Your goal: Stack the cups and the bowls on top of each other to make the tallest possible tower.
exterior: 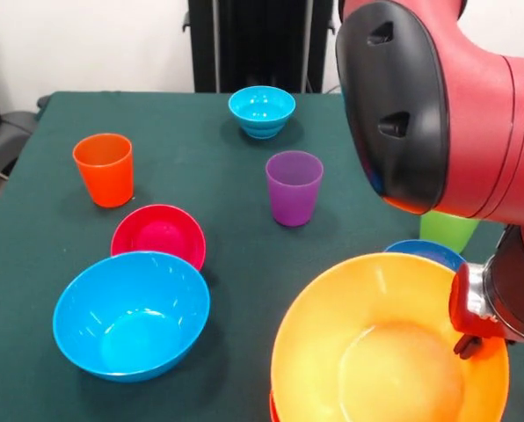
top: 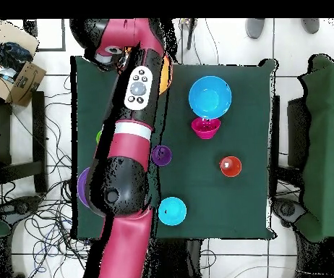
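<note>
End effector, grip state unclear, touches the yellow-orange bowl's right rim.

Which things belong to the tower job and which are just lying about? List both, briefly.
Job: orange cup, purple cup, green cup, yellow-orange bowl, sky-blue bowl, magenta bowl, cyan bowl, dark blue bowl.
Lying about: cardboard box, floor cables.

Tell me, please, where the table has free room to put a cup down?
Free cloth lies between the orange cup and the purple cup. It is crowded around the yellow-orange bowl, under the arm.
</note>
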